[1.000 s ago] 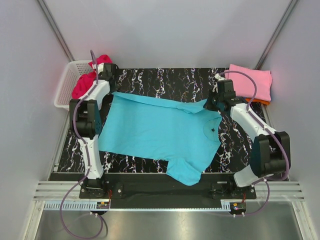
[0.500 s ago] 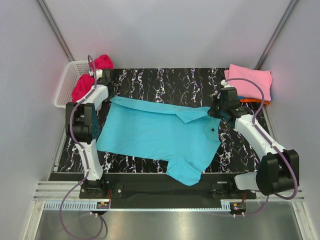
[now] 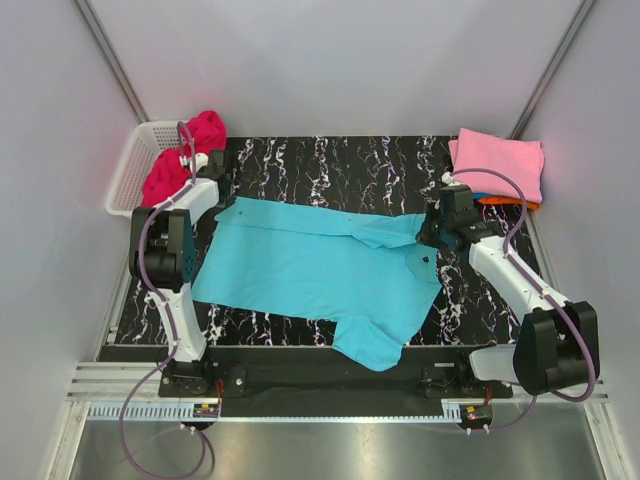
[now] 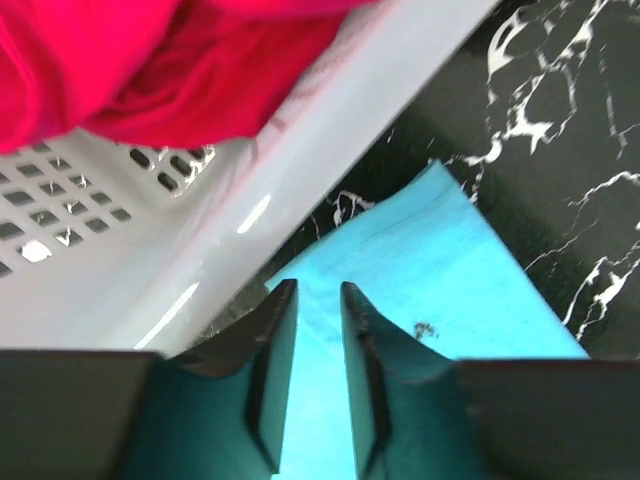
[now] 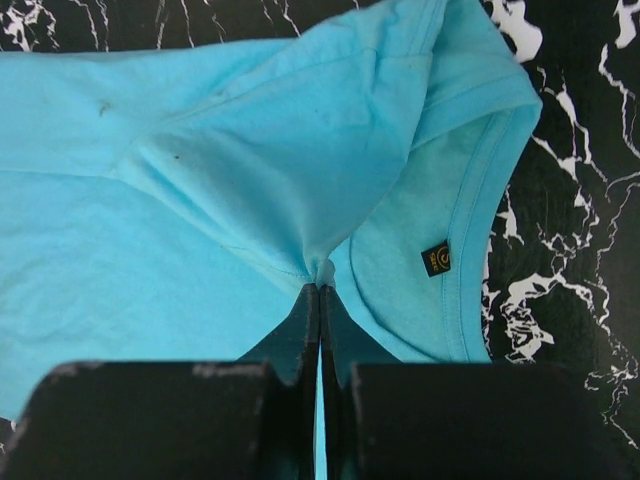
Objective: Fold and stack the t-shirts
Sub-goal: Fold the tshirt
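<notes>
The turquoise t-shirt (image 3: 310, 265) lies spread on the black marbled table, collar to the right, with its far edge folded over toward the near side. My right gripper (image 3: 429, 228) is shut, pinching a pucker of that folded cloth (image 5: 320, 268) beside the collar and its small black label (image 5: 435, 259). My left gripper (image 3: 220, 187) is at the shirt's far left corner (image 4: 440, 250), its jaws parted by a narrow gap with the cloth lying flat below them. A magenta-red shirt (image 3: 185, 155) hangs out of the basket. A folded pink shirt (image 3: 500, 160) lies at the far right on an orange one (image 3: 515, 203).
The white lattice basket (image 3: 128, 175) stands on the table's far left corner; its rim (image 4: 200, 260) is right beside my left fingers. Grey walls close in on both sides. The far half of the table (image 3: 330, 165) shows bare marbled surface.
The shirt's far edge has been drawn toward the near side and folded over. My right gripper moved nearer with the cloth. My left gripper moved nearer with the cloth and opened at the corner.
</notes>
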`<state>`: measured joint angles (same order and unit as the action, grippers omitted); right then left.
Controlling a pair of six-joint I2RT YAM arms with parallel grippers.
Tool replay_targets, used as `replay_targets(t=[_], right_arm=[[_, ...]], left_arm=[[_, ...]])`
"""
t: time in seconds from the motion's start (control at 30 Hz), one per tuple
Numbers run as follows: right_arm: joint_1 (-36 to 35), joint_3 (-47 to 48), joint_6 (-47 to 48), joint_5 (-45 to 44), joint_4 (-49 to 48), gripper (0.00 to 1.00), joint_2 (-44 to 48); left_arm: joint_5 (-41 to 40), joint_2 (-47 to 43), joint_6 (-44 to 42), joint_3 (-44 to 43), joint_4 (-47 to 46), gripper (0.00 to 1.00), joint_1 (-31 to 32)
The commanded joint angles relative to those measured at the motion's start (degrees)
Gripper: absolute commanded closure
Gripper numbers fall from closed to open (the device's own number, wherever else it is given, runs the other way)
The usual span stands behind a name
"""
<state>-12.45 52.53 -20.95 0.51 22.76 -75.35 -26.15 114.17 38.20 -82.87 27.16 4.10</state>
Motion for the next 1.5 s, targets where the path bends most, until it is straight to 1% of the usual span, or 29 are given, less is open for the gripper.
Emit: replay_targets(t=[0.0, 0.03, 0.07, 0.1, 0.17, 0.2, 0.27, 0.33, 0.37, 0.43, 0.47, 0.53, 0.57, 0.63, 0.67, 0.73, 0.77, 0.8, 0.83, 0.9, 1.03, 1.07, 1.17, 1.4, 1.47], right_arm=[[-0.47, -1.64, -1.90, -0.95, -0.18, 1.00, 2.93], [-0.47, -2.08, -2.86, -1.04, -0.26, 1.00, 3.63], [-0.47, -2.95, -3.30, -1.21, -0.35, 1.00, 3.98], [-0.47, -3.48, -4.00, -1.13, -0.53, 1.00, 4.25], [-0.47, -4.54, -4.19, -0.78, -0.88, 1.00, 4.25], [-0.47, -4.89, -4.27, -0.69, -1.05, 1.00, 4.07], [-0.56, -5.25, -4.36, -0.69, -1.93, 1.00, 3.20], [-0.56, -5.42, -4.45, 0.70, -2.81, 1.00, 2.06], [-0.56, -5.42, -4.62, 0.89, -3.07, 1.00, 1.70], [-0.56, -5.34, -4.63, 1.51, -4.56, 1.00, 0.13], [-0.56, -4.99, -4.71, 2.03, -5.01, 1.00, -0.49], [-0.56, -4.46, -4.71, 2.82, -5.80, 1.00, -2.68], [-0.56, -3.85, -4.98, 3.35, -6.06, 1.00, -3.30], [-0.56, -3.58, -5.33, 3.97, -7.12, 1.00, -4.45], [-0.56, -3.58, -5.24, 4.23, -7.47, 1.00, -4.71], [-0.56, -2.79, -5.33, 4.15, -8.09, 1.00, -5.85], [-0.65, -2.27, -5.07, 3.88, -8.26, 1.00, -6.29], [-0.56, -1.74, -4.80, 3.97, -8.44, 1.00, -6.82], [-0.56, -0.34, -4.45, 3.97, -8.52, 1.00, -8.31], [-0.56, 1.33, -3.93, 3.09, -8.53, 1.00, -11.03], [-0.56, 7.12, -2.96, 0.29, -8.61, 1.00, -14.73], [-0.56, 8.10, -2.87, -1.81, -8.70, 1.00, -15.26], [-0.56, 12.14, -2.17, -3.67, -8.70, 1.00, -17.81], [-0.56, 18.92, -0.76, -5.00, -9.23, 1.00, -26.58], [-0.56, 20.15, -0.76, -5.17, -10.19, 1.00, -28.26]], left_arm=[[-4.08, -2.72, 2.93, 1.66, -0.70, 0.67, -0.41], [-4.17, -2.81, 3.37, 1.83, -0.27, 0.63, -0.41], [-4.34, -2.81, 3.64, 2.27, -0.09, 0.58, -0.23], [-4.17, -2.81, 3.73, 2.36, 0.00, 0.47, -0.23], [-2.95, -3.34, 3.90, 2.62, 0.09, 0.36, 0.29], [-2.07, -3.69, 3.56, 2.71, 0.09, 0.28, 0.56], [0.82, -4.65, 2.24, 2.80, -0.88, 0.24, 2.13], [5.66, -5.01, -0.22, 2.36, -1.14, 0.21, 4.07], [7.24, -5.62, -0.66, 2.10, -1.14, 0.20, 6.42], [12.95, -6.15, -0.32, 2.45, -2.01, 0.20, 8.81], [16.36, -6.41, -0.05, 3.23, -2.80, 0.21, 11.26], [18.67, -7.29, 1.18, 4.20, -4.64, 0.23, 13.64], [19.29, -7.47, 1.70, 4.90, -5.09, 0.27, 15.83], [22.89, -8.35, 3.37, 6.40, -7.63, 0.29, 17.51], [24.03, -8.70, 4.16, 6.93, -8.43, 0.33, 19.00], [27.28, -9.57, 5.57, 8.50, -10.88, 0.38, 20.42], [27.21, -9.84, 6.36, 9.12, -11.42, 0.40, 21.82], [27.90, -10.02, 7.50, 10.00, -12.38, 0.46, 22.44], [28.78, -10.02, 7.94, 11.14, -14.48, 0.48, 23.31], [29.49, -9.58, 8.91, 11.50, -15.11, 0.54, 24.11], [30.63, -8.44, 9.00, 11.15, -15.64, 0.58, 25.78], [31.24, -8.09, 9.00, 11.06, -15.82, 0.58, 26.13], [32.30, -7.65, 9.09, 9.92, -16.43, 0.59, 27.63], [34.85, -4.58, 10.67, 7.29, -19.33, 0.62, 31.76], [35.46, -3.78, 10.93, 6.67, -20.12, 0.65, 33.43]])
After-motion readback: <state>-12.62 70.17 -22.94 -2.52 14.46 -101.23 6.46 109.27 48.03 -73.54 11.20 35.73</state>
